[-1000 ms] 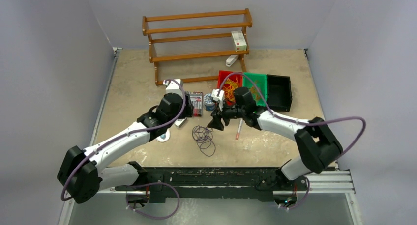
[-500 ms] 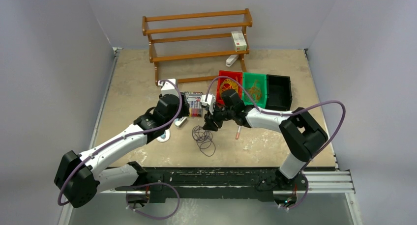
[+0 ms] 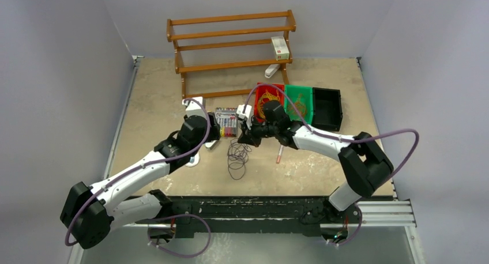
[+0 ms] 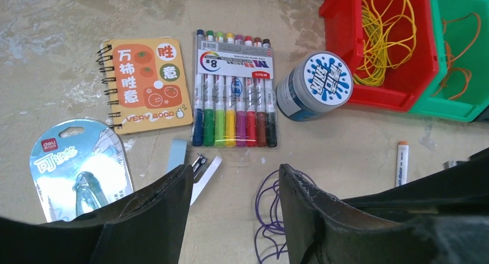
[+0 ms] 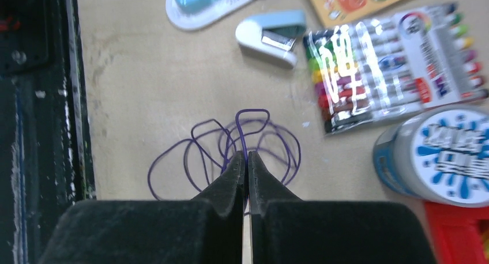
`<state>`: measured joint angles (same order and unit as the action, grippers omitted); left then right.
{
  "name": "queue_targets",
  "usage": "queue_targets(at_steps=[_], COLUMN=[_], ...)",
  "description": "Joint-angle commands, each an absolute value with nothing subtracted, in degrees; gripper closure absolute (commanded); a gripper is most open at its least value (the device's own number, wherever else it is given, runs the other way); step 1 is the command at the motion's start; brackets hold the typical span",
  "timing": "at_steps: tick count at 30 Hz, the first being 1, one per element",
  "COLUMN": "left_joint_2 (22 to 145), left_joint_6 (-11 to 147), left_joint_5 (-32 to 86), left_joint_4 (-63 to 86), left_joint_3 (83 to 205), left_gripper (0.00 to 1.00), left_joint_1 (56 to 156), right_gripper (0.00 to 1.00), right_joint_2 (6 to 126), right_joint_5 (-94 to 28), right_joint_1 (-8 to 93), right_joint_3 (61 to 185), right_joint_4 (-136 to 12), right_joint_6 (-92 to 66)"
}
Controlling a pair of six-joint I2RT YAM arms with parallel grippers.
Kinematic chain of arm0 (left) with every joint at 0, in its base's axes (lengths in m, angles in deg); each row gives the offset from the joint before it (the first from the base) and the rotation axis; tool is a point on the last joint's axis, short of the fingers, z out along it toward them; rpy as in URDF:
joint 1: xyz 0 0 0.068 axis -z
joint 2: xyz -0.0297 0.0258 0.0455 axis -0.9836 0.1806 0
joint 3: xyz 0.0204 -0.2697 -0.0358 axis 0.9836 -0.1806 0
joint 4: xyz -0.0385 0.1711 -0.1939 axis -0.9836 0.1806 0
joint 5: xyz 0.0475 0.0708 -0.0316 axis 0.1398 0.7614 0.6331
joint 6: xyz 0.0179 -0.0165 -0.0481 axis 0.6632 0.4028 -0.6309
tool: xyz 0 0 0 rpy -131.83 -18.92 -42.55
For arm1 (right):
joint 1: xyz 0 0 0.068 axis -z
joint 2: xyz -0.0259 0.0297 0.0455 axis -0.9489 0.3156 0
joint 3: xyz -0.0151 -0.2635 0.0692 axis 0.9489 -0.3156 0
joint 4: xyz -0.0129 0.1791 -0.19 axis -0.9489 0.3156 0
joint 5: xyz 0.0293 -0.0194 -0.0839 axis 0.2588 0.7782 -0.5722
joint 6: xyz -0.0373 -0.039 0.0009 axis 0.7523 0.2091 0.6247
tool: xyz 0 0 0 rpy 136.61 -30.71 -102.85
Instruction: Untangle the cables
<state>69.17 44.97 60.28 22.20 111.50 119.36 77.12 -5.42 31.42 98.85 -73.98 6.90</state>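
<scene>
**Right claw [image 5: 247, 160] pinches one strand of the purple cables [image 5: 190, 154]; left claw [image 4: 236, 172] waits open beside them**

A scuffed beige table [image 3: 155, 85] is seen from above, with two white-and-black arms reaching in from the near edge. The purple cables lie in a heap at the middle of it, with one strand held up off the table. They are thin, springy wire loops overlapping in a loose knot, and the heap is longer from far to near than it is across.

The right claw is clenched on a strand at the heap's far end. In its wrist view the two black fingers [image 5: 230, 183] meet with the wire caught between them, and a small squared loop pokes out past the tips. The other loops trail toward the near edge, so a lift would probably draw them out along that line.

The left claw is released, with nothing between its fingers, just left of the heap. In its wrist view the purple loops lie to the right, partly hidden under one finger [image 4: 311, 206]. It is the free arm closest to the tangle and looks well placed to pin or pull a second loop leftward.

At the back, just right of centre, a glossy red bin [image 4: 340, 10] holds yellow cables [image 4: 383, 39]. It touches a green bin [image 4: 444, 105] holding orange cables [image 4: 458, 74], and a black bin [image 3: 326, 108] comes next. Near the claws lie other items:
- a clear pack of coloured markers [image 4: 233, 97]
- a round tin [image 4: 314, 85] with a blue-and-white lid
- a spiral notebook [image 4: 147, 82]
- a pale blue stapler [image 5: 271, 33]
- a loose pen [image 4: 402, 163]
</scene>
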Motion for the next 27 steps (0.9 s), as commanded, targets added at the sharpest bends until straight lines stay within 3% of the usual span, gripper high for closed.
queue_targets(at_steps=[1,11,27], left_joint_2=[64.1,57.2,63.5], left_joint_6=[43.0,40.6,42.8], left_joint_5=[59.1,55.0,49.4], left_joint_4=[14.4,4.0,-12.3], left_joint_3=[107.4,98.5,95.9], left_gripper=[0.44,0.38,0.35], left_joint_1=[119.1,119.1,119.0], right_gripper=[1.00,1.00,1.00], right_joint_2=[71.9,70.3,71.8], right_joint_5=[-7.6,-8.4,-2.0], right_joint_1=[31.5,33.1,33.3], right_joint_3=[102.4,109.0,111.6], right_joint_4=[-74.3,-71.9,-73.7], right_joint_6=[1.2,-6.5,-14.1])
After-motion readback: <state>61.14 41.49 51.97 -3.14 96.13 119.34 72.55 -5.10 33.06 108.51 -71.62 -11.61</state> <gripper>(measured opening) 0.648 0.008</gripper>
